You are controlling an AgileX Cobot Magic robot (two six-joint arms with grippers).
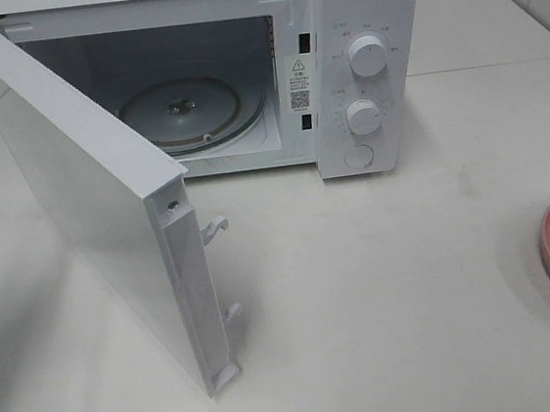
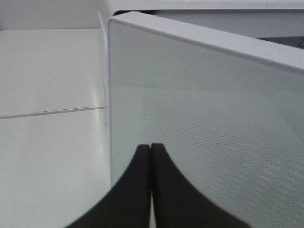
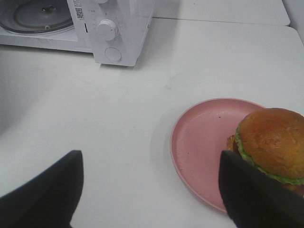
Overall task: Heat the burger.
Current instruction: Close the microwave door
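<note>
You see microwave [image 1: 358, 59] on table [image 1: 387, 332], door [image 1: 88, 206] swung wide, turntable [image 1: 182, 112] bare inside. Your left gripper [image 2: 151, 152] pinched closed, empty, close against door face. Your right gripper [image 3: 149, 190] spread wide, holding nothing, above table beside plate [image 3: 199, 142]. Burger [image 3: 273, 142] sits on pink plate, well apart from microwave, near one right finger [image 3: 256, 199].

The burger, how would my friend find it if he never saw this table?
Start at the white microwave with its door swung open, then look across the table to the pink plate on its knob side. The burger sits on that plate, the only food there, with a shiny brown bun and green lettuce.
</note>
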